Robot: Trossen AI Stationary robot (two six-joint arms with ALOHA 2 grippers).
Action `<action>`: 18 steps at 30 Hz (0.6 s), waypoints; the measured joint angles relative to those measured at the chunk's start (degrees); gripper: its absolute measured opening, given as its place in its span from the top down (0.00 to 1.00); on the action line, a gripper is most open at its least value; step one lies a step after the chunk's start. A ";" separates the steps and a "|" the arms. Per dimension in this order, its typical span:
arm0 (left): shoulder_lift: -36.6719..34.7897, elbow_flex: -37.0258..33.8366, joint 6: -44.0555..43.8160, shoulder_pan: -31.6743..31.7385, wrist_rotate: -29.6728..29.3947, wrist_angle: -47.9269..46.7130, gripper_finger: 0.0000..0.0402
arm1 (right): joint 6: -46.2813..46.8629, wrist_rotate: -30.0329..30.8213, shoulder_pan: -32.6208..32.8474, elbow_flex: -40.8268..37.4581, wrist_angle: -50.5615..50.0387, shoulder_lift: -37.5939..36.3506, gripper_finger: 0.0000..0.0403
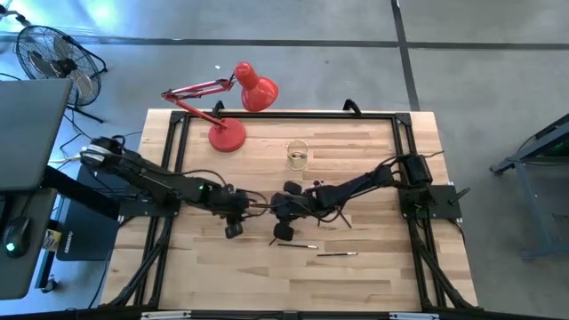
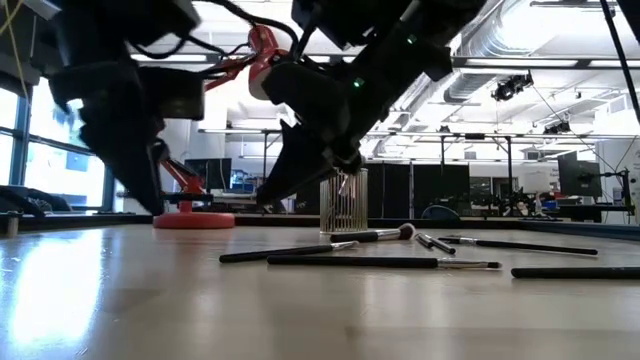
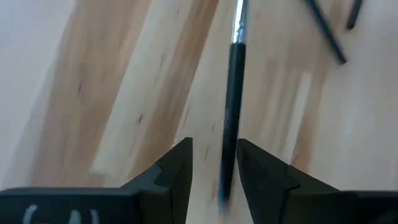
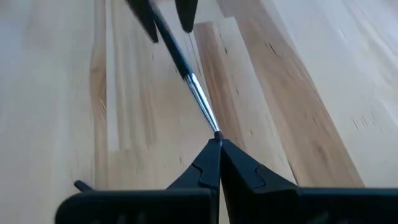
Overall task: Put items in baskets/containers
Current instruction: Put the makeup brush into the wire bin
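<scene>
Black-handled brush (image 4: pixel 186 68) mid-handoff near the wire cup (image 1: pixel 297 155): right gripper (image 4: pixel 217 142) pinches its tip, left gripper (image 3: pixel 212 163) parted around it. Probably cup next.

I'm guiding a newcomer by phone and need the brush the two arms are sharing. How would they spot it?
Start at the red lamp at the table's far edge, then come toward the middle, where both arms meet. The brush spans the gap between them: the right gripper pinches its tip, while its dark handle runs between the left gripper's open fingers. Every other brush lies flat on the wood.
</scene>
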 joint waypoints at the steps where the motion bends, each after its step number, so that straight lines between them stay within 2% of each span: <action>1: 0.50 0.73 1.12 0.44 0.79 -0.20 0.69 | -0.64 -0.01 -0.11 0.33 -0.64 0.00 1.00; 14: 9.39 9.12 8.02 1.98 3.72 -4.92 0.69 | -1.57 -0.13 -0.34 1.05 -2.13 -0.09 1.00; 18: 11.57 9.93 8.85 2.00 5.00 -4.33 0.76 | -1.67 -0.32 -0.34 1.03 -2.15 -0.11 1.00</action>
